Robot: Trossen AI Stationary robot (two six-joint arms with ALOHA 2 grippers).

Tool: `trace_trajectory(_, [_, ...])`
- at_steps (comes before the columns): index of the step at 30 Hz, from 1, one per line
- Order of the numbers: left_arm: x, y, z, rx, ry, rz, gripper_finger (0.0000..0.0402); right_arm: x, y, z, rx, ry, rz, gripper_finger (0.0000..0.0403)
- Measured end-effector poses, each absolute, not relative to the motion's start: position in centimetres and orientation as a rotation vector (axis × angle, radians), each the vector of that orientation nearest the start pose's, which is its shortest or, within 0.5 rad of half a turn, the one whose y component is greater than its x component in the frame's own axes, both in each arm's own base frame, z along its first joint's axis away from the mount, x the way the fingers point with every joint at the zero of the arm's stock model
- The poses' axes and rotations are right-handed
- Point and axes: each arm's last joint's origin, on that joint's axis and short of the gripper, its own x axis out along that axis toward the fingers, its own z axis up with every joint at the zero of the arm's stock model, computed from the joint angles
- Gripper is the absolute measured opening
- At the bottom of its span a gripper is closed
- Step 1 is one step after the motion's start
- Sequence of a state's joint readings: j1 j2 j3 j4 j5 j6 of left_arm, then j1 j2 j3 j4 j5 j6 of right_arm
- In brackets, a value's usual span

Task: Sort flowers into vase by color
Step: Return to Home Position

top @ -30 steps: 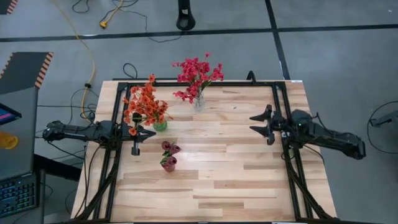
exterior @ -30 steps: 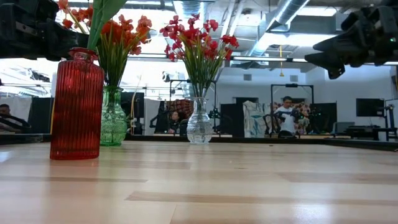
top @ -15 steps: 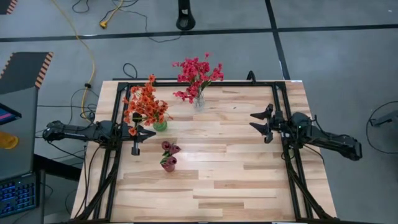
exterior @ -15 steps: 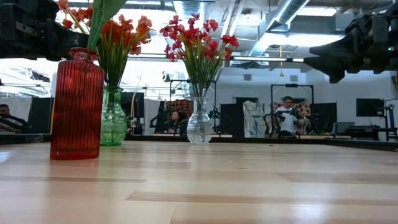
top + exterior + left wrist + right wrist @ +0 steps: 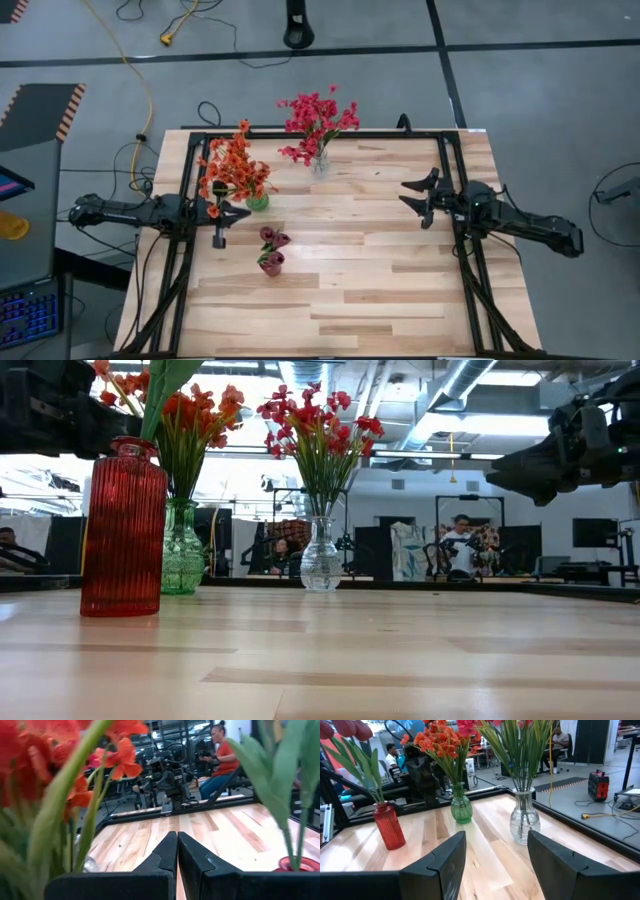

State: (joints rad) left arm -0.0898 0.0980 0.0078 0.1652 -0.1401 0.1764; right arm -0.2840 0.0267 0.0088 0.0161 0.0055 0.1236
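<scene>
Across three vases [image 5: 123,530], flowers [image 5: 315,415] stand colour-sorted; left fingers [image 5: 161,857] together, right fingers [image 5: 445,862] apart.

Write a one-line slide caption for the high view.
Orange sprays, pink-red sprays and tulips stand sorted in three vases, between shut left gripper and open right gripper.

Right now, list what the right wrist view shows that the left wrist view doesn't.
Only the right wrist view: the green vase, seen past the open right gripper. Only the left wrist view: a seated person in an orange top, seen past the shut left gripper. Both: the orange flowers, the red vase and the wooden table.
</scene>
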Motion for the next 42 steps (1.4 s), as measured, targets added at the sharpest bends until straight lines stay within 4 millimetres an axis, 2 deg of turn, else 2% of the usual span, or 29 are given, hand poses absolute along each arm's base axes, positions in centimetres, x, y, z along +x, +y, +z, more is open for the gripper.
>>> trace_trajectory(10, [10.3,-0.3,16.3,0.129,0.044,0.114,0.0,9.5,-2.8,16.6,0.124,-0.011,-0.289,0.024])
trace_trajectory(42, [10.3,-0.4,16.4,0.123,0.039,0.107,0.0,9.5,-2.8,16.5,0.124,-0.007,-0.284,0.024])
